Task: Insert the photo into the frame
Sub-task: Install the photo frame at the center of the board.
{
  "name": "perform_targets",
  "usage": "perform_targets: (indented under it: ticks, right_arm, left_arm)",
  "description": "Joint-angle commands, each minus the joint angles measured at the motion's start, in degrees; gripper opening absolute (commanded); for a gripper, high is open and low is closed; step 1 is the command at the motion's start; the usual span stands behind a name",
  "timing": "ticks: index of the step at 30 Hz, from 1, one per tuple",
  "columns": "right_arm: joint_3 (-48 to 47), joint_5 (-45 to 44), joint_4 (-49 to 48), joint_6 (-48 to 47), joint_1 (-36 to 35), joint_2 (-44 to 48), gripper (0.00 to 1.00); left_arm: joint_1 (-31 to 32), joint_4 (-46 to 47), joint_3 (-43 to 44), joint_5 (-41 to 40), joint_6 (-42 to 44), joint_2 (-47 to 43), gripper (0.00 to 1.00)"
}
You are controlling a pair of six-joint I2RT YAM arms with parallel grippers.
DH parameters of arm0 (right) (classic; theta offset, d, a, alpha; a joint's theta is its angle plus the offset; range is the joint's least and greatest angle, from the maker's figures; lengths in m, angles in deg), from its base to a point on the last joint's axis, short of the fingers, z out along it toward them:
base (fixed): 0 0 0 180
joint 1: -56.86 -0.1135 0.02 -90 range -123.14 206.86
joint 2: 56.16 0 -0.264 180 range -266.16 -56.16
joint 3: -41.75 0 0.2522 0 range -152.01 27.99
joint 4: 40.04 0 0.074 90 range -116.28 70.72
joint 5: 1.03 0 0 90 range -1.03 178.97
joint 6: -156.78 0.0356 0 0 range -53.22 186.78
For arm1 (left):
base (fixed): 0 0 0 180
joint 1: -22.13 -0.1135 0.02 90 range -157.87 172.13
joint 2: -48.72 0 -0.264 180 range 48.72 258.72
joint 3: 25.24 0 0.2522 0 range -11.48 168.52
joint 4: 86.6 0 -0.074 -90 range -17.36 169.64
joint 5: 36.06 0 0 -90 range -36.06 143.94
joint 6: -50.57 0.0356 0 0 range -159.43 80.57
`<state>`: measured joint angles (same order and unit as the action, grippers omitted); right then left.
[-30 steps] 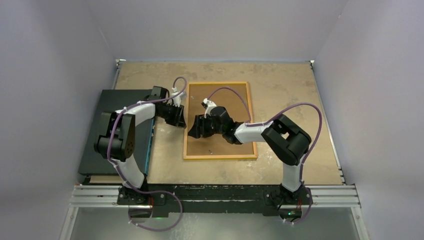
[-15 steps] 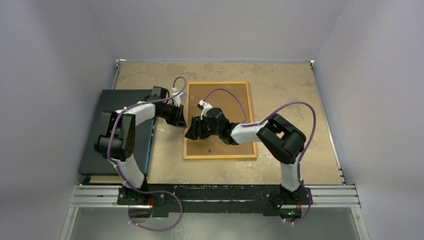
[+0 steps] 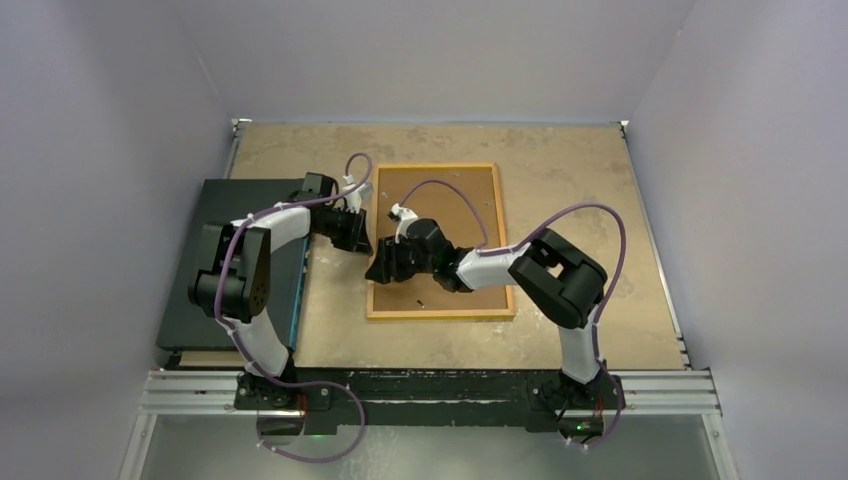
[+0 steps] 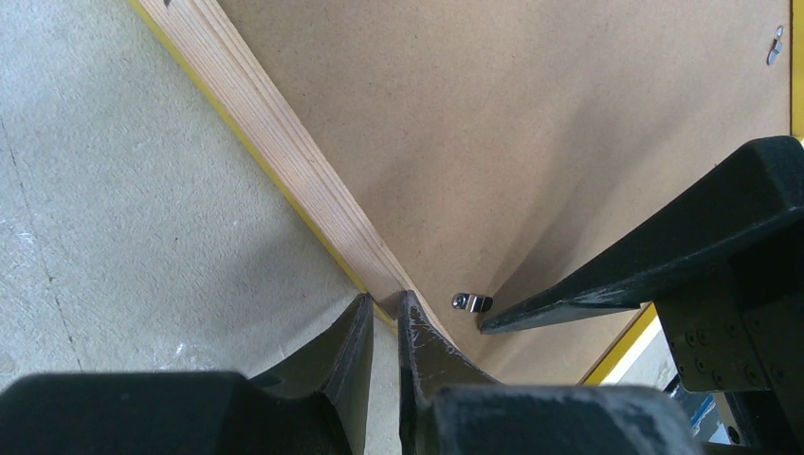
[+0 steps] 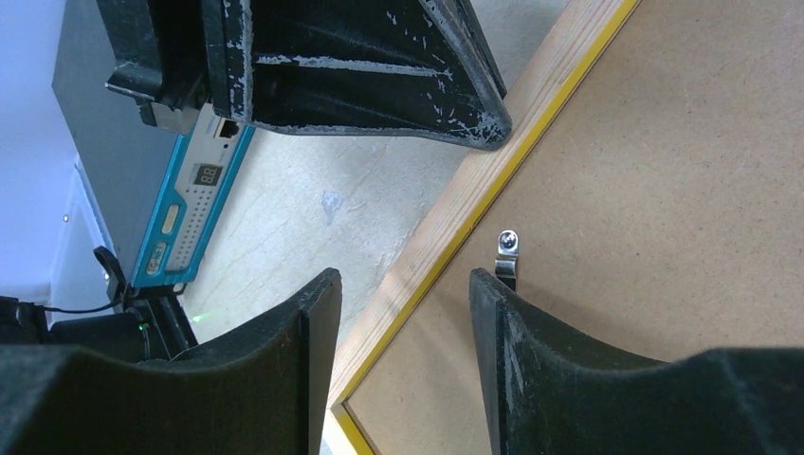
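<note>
The yellow-orange frame (image 3: 440, 314) lies face down on the table with a brown backing board (image 3: 455, 195) set in it. The photo is hidden. My left gripper (image 3: 358, 238) is at the frame's left rail (image 4: 275, 133). Its tips (image 4: 386, 299) pinch that rail, the jaws almost together. My right gripper (image 3: 385, 265) is open over the same rail, a little nearer the frame's near-left corner. In the right wrist view the rail (image 5: 474, 204) passes between its fingers (image 5: 403, 275). A small metal clip (image 5: 508, 256) on the board sits just off its right fingertip.
A flat black panel (image 3: 215, 260) lies left of the frame under the left arm, with a blue-edged device (image 5: 185, 213) along its right side. Another metal clip (image 4: 776, 45) sits at the board's far side. Grey walls close in the table.
The right gripper has slid left across the backing board to the frame's left rail, its jaws narrowing slightly. The left gripper's jaws have drawn closer together at the rail.
</note>
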<state>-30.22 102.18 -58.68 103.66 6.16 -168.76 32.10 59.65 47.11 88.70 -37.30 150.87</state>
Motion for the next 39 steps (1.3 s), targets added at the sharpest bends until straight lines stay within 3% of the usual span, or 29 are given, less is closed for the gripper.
perform_targets:
  ticks: [1,9,19,39]
  right_arm:
    - [-2.4,2.3,0.2,-1.4,-0.2,-0.1,0.55]
    - [-1.1,1.6,4.0,-4.1,0.9,7.3,0.60]
    - [-0.2,1.8,2.0,-6.3,2.3,2.7,0.62]
    - [2.1,3.6,-3.5,-3.1,1.9,-0.4,0.57]
  left_arm:
    - [0.3,1.1,-1.5,-3.6,1.7,2.0,0.10]
    - [0.2,1.2,-1.4,-4.8,1.6,0.9,0.06]
    - [0.3,0.8,-1.1,-4.9,1.7,1.5,0.00]
    - [0.2,0.6,-0.9,-4.9,1.4,1.8,0.00]
